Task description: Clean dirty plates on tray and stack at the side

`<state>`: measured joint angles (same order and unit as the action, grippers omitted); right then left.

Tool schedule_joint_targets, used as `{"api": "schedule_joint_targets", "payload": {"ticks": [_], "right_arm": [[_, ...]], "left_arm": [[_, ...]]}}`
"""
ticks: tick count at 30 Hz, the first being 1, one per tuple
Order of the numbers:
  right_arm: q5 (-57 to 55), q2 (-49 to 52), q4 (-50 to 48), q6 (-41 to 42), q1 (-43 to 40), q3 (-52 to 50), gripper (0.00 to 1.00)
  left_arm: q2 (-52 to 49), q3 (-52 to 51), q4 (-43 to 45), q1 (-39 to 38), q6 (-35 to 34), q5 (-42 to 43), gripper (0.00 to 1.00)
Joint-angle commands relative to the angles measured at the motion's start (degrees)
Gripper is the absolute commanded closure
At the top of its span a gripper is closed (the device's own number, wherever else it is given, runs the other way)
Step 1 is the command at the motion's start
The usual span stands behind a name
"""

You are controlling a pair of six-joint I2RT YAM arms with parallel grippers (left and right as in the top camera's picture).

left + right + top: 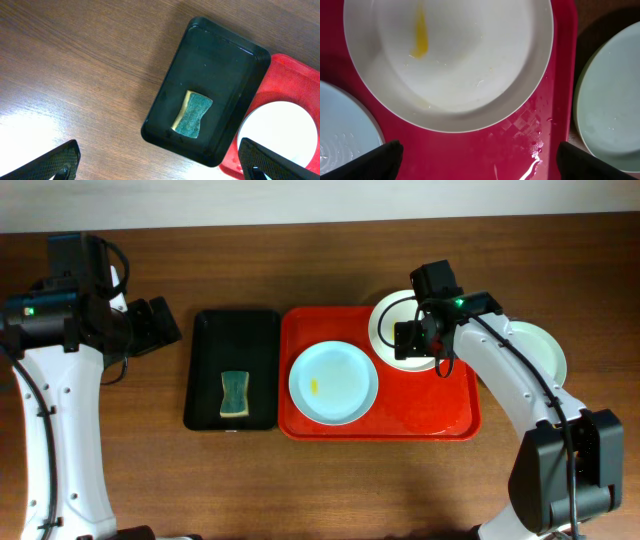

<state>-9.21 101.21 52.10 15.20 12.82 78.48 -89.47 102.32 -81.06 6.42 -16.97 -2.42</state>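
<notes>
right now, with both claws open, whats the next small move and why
Probably swing the left claw over the sponge in the black tray and lower onto it. That claw is open, empty and beside that tray, the sponge lies untouched, and the white plate and pale blue plate on the red tray are both smeared yellow.

Brown wood grain across the surface (320,490). Bright red on the tray (430,415), glossy black on the black tray (212,340). Green over yellow on the sponge (235,394). Small yellow smear on the pale blue plate (345,395), a yellow streak on the white plate (480,75), even pale green on the mint plate (615,100).
</notes>
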Motion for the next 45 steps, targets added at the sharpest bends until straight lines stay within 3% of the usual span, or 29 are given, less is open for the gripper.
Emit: {"api": "schedule_joint_targets", "payload": {"ticks": [1,31,35,37,42,45], "right_arm": [[-1.14,-0.55,-0.04,0.04,-0.09,0.55,0.02],[-1.14,-0.55,-0.04,0.04,-0.09,0.55,0.02],[-1.09,-0.55,-0.07,0.04,-0.09,0.55,0.02],[1.03,-0.55,-0.46,0.24,-0.09,0.55,0.02],[18.47,-0.55,0.37,0.22,-0.09,0.55,0.01],[21.77,-0.55,-1.07,0.00,-0.09,0.55,0.01]], "left_arm": [[0.31,0.68,-0.04,0.24,-0.31,-0.39,0.01],[0.31,0.68,0.02,0.24,-0.33,-0.26,0.01],[0.37,0.70,9.64,0.24,-0.33,0.74,0.01],[0.37,0.68,9.92,0.24,-0.31,0.68,0.01],[0.35,0.68,9.62,0.24,-0.33,0.68,0.01],[0.35,0.68,9.66,0.24,-0.33,0.79,0.01]]}}
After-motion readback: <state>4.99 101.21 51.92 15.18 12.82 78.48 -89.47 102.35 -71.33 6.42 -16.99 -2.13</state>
